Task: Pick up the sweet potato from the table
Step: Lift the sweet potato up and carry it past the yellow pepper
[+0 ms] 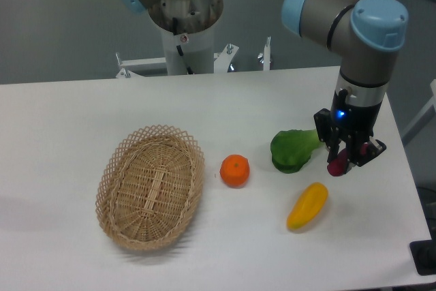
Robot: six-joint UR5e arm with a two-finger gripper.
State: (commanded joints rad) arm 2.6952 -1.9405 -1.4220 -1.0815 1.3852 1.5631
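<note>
Reaching down from the top right, the grey robot arm (354,5) with its sky-blue caps is bent at a round joint, and its last part is tilted down at the big flat white table (82,107). A small blue light is seen on the wrist. At the bottom of the arm, the black two-finger gripper (344,161) is held well above the right side of the table.

The small purple-pink sweet potato (336,165) is seen between the black fingers, with only its rounded end showing. The jaws are closed in tight around it. The sweet potato is lifted well off the table.

Just beside the gripper, on its left, a green leafy vegetable (291,149) with a smooth, shiny, bumpy look is laid on the table. Below the gripper, a long yellow fruit (307,206) with a smooth skin and rounded ends is laid at a slant. A small round orange (235,170) is set further left. At the far left, an oval basket (150,187) is placed, woven from tan straw with a lacy looped rim.
</note>
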